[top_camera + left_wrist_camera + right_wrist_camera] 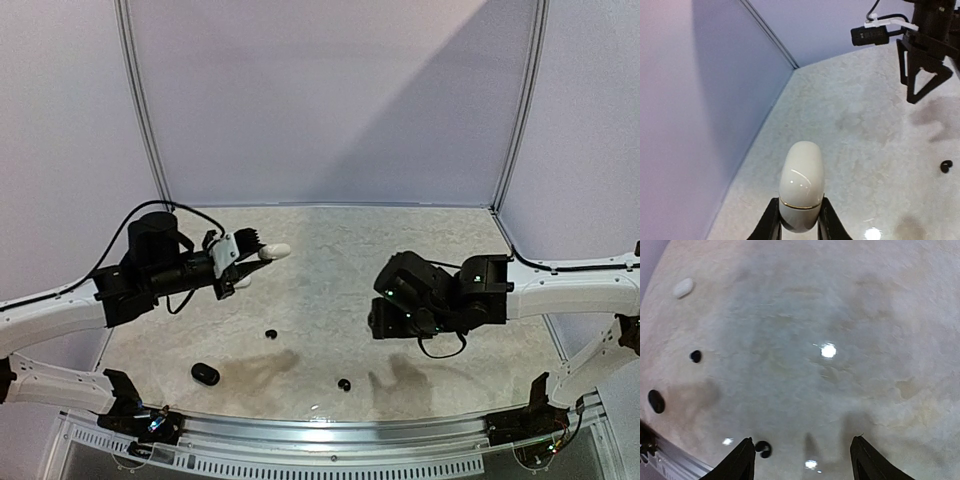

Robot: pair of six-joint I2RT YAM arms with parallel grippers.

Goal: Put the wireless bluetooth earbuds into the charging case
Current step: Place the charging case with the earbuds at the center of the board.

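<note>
**Case held out on the left, open claw above a loose earbud on the right**

The left claw (800, 222) is clamped on the lower end of the white charging case (801, 185), so the rounded top sticks out forward, apparently raised off the tabletop (330, 260). The seam round the case looks closed. The grip seems meant to hold the case steady toward the middle, where the other arm can reach it. The lid would have to be opened before anything goes in.

Near the front left lies a larger black oval piece (205, 374). Whether it is another case cannot be told. Toward the middle sits a black earbud (271, 333), and nearer the front edge a second black earbud (344, 384). Both lie loose on the tabletop, outside any case.

The right claw (804, 460) points down at the tabletop with its fingers spread wide and nothing held between them. In its wrist view the second black earbud lies just beside one finger, inside the gap. It looks set for a pick, but would likely need a small sideways shift first.
</note>
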